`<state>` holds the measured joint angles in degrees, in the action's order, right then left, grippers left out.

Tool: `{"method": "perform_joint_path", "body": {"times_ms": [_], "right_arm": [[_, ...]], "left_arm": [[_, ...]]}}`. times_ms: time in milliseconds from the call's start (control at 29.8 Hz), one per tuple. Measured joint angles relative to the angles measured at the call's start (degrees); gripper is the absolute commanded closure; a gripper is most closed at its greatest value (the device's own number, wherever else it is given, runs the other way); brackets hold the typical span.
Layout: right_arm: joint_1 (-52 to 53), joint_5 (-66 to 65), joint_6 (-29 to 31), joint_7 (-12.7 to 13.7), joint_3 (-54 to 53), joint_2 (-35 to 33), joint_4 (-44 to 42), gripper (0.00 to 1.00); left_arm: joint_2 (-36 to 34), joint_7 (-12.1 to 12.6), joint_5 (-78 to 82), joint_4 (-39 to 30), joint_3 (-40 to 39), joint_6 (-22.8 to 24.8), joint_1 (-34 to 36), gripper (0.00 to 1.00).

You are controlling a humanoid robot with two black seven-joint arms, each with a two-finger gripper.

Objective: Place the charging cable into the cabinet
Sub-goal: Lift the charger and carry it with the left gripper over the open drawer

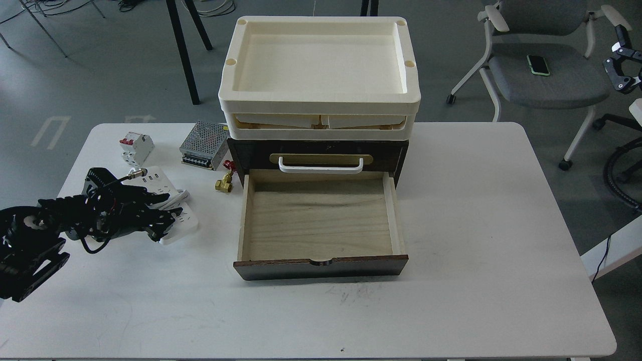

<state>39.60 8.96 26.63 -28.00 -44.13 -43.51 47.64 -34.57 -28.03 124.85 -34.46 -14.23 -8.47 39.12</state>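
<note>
The charging cable (181, 219) is a white power strip with its cord wound round the middle, lying flat on the table left of the cabinet. My left gripper (163, 213) is low over it, one finger (159, 199) on the far side and one on the near side, apart, with the strip's middle between them. The cabinet (321, 268) is a dark brown chest; its lower drawer is pulled out, pale wood inside and empty. My right gripper (622, 75) shows small and dark at the right edge, off the table.
A cream tray (319, 103) sits on top of the cabinet. A white-and-red circuit breaker (135, 146), a perforated metal power supply (203, 145) and a brass fitting (223, 183) lie behind the strip. A chair (546, 75) stands at the back right.
</note>
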Motion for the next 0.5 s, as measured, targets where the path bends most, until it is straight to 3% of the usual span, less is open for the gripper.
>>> {"method": "perform_joint_path", "body": {"times_ms": [268,369,503], "right_arm": [[-0.12,0.0,0.0,0.0,0.0,0.0,0.0,0.0],[-0.2,0.0,0.0,0.0,-0.01,-0.1,-0.03,0.0],[-0.22,0.0,0.0,0.0,-0.06,-0.19,-0.11,0.0]], "left_arm": [[-0.76,0.0,-0.2,-1.97,-0.06,-2.66,1.47,1.0],[-5.36,0.01,-2.57,-8.74,-0.21,-1.97,1.71,1.0],[-15.57,0.03,-7.89,-23.76,-0.84,1.18,1.76,1.0]]}}
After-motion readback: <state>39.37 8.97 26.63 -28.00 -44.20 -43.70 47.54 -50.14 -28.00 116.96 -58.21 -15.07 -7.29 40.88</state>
